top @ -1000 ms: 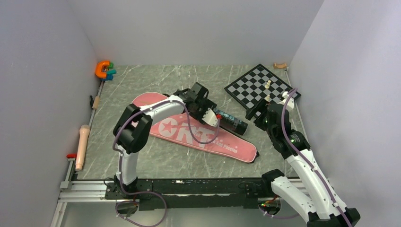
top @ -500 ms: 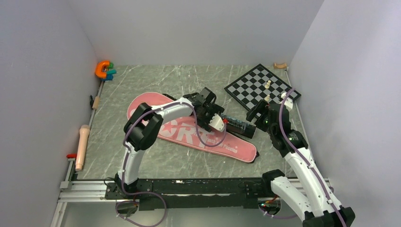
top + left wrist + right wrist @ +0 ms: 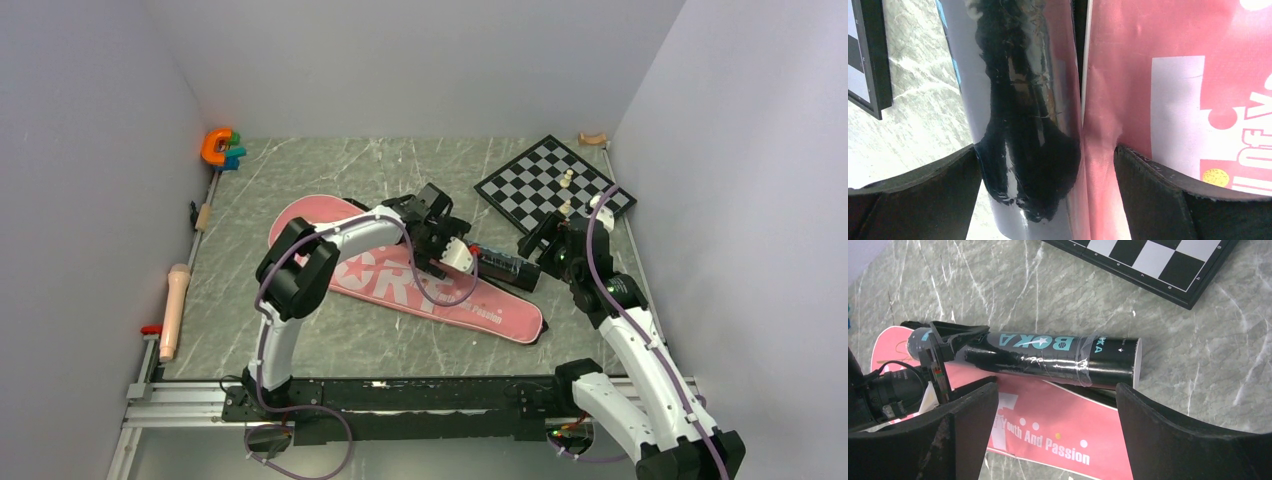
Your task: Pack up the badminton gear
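Far left of the pink bag (image 3: 490, 310), by the wall: an orange toy (image 3: 214, 146). Flat on the bench (image 3: 350, 330), slanting: the bag itself. Over the bag's middle, the left hand (image 3: 1047, 150), spread wide open, gripping nothing. Between its fingers, one end of the dark tube (image 3: 1048, 357), touching one finger, with a strip of bag by the other. Along the bag's far edge, touching it: the rest of the tube, lying down. Near the tube's other end, up off the bench, the right hand (image 3: 1056, 390), also wide open and empty. Beyond the bag to the right, a chessboard (image 3: 545, 185).
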You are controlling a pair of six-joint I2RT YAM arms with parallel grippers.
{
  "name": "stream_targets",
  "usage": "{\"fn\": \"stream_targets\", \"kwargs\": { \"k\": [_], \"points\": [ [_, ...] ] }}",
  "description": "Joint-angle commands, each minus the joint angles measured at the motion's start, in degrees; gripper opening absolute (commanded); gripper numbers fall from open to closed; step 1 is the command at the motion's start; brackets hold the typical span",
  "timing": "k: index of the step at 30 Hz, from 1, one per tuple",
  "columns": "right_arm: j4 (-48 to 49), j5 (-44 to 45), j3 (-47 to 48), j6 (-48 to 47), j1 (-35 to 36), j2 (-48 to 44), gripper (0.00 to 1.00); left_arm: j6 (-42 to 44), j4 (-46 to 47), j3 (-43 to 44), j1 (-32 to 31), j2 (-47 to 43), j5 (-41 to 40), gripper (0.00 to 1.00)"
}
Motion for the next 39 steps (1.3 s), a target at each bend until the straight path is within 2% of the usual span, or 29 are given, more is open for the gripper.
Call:
{"fn": "stream_targets", "kwargs": {
  "k": [1,3,9,20,26,30,31,33,36,39],
  "points": [
    [2.14,-1.47,-0.65,0.12,-0.37,-0.4,0.9,-1.98,6.96,-3.34,0.17,-3.44,-2.9,0.99],
    [2.13,-1.66,-0.86,0.49,-0.47,-0.68,0.9,-5.59,15.43,-4.14,0.17,-3.48,-6.79,0.99],
    [1.84,-1.92,-0.71,0.9,-0.44,-0.85,0.91,-8.01,21.56,-4.55,0.2,-6.0,-8.9,0.99],
    [1.44,-2.51,0.41,0.91,-0.46,-0.02,0.9,-11.26,7.48,-6.1,0.31,-13.62,-2.28,0.99],
    [1.09,-2.88,1.09,0.98,-0.48,-0.2,0.9,-20.79,0.78,-6.97,2.5,-21.44,1.66,0.99],
    [1.67,-3.6,1.1,1.22,-0.45,0.74,0.94,-31.66,-2.81,-6.95,7.09,-27.95,1.94,0.99],
    [1.89,-3.81,1.18,1.22,-0.47,1.25,0.98,-35.34,-2.96,-7.29,8.52,-29.7,1.06,1.0],
    [2.69,-4.76,1.47,0.94,-0.4,2.72,1.0,-41.33,-5.93,-6.71,11.71,-32.6,-1.4,0.99],
    [4.77,-6.25,2.36,0.35,-0.41,6.58,1.0,-46.43,-13.28,-5.79,17.71,-35.41,-5.18,1.0],
    [9.08,-6.1,2.3,-1.08,0.23,8.73,1.0,-51.64,-14.83,-9.17,26.13,-39.54,-4.18,0.99]
  ]
}}
